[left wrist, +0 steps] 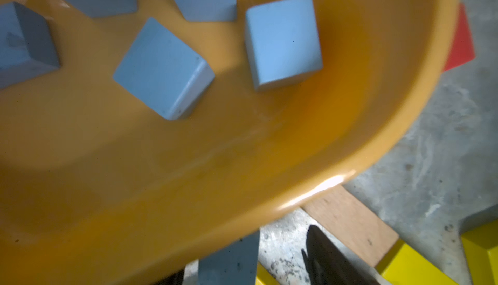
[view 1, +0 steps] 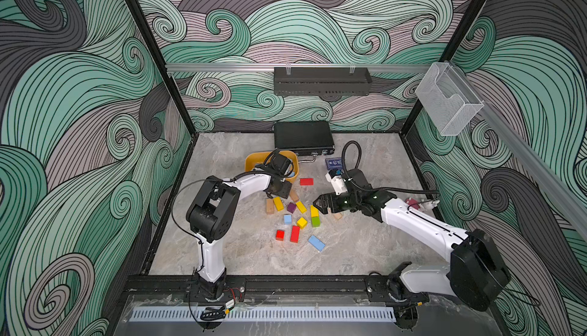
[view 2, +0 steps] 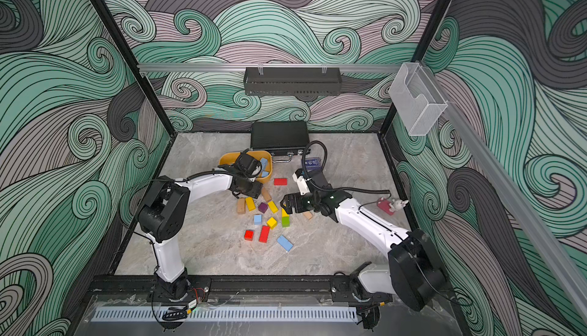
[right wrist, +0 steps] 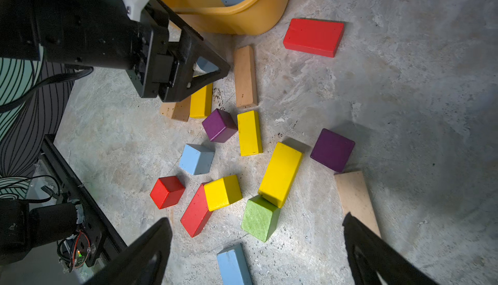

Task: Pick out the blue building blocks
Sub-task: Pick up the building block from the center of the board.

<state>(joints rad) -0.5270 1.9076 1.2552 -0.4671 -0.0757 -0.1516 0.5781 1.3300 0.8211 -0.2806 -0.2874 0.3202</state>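
Observation:
Several blue building blocks (left wrist: 283, 41) lie in the yellow bowl (view 1: 254, 159) (view 2: 227, 158). My left gripper (left wrist: 253, 256) (view 1: 269, 195) is low at the bowl's front edge. Its jaws stand open around another blue block (left wrist: 229, 262) (right wrist: 204, 64), with bare table showing between the block and one finger (left wrist: 331, 259). A blue cube (view 1: 287, 219) (right wrist: 196, 159) and a long blue brick (view 1: 316, 243) (right wrist: 233, 266) lie loose on the table. My right gripper (right wrist: 256, 225) (view 1: 317, 205) hovers wide open over the pile, holding nothing.
Red (view 1: 306, 181), yellow (right wrist: 280, 173), purple (right wrist: 332, 150), green (right wrist: 260, 217) and tan (right wrist: 245, 77) blocks are scattered around the blue ones. A black case (view 1: 303, 137) and a navy card box (view 1: 333, 163) sit at the back. A pink toy (view 1: 416, 204) is at the right wall.

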